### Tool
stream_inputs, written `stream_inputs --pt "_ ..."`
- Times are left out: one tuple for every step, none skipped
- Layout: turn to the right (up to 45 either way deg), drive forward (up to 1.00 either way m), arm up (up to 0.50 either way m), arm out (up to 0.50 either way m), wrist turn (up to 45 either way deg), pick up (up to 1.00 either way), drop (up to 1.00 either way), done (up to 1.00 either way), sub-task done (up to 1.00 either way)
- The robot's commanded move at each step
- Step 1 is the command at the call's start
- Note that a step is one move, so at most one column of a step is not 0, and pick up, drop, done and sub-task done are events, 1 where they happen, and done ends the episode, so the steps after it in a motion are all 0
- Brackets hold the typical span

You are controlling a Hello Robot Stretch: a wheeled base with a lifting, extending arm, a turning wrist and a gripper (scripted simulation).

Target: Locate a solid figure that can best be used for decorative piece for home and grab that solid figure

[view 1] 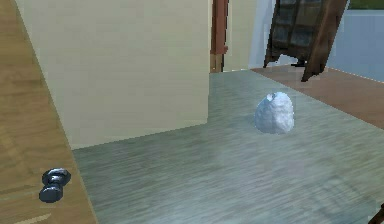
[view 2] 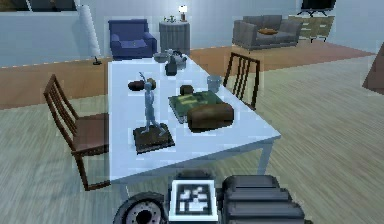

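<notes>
Floorboards (view 1: 150, 170) in the forward view are grey, and a lumpy white thing (view 1: 274, 112) sits on them. A brown door (view 1: 25, 120) with a round knob (view 1: 55, 184) is at the left. In the arm side view, a small statue (view 2: 150, 108) stands upright on a white table (view 2: 240, 135), near a brown lump (view 2: 208, 115). The gripper (view 2: 145, 212) peeks up at the bottom edge, and whether it holds anything cannot be told.

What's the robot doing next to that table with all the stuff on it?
The robot is beside a white table, looking for a decoration to grab. A little statue on a dark base stands upright on the table, toward the near side. The claw sits low by the table's near edge; I can't tell whether it holds anything.
</notes>
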Motion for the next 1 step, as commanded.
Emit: stream_inputs --pt "0.0 0.00 0.00 0.50 0.0 0.00 0.00 0.00 0.00"
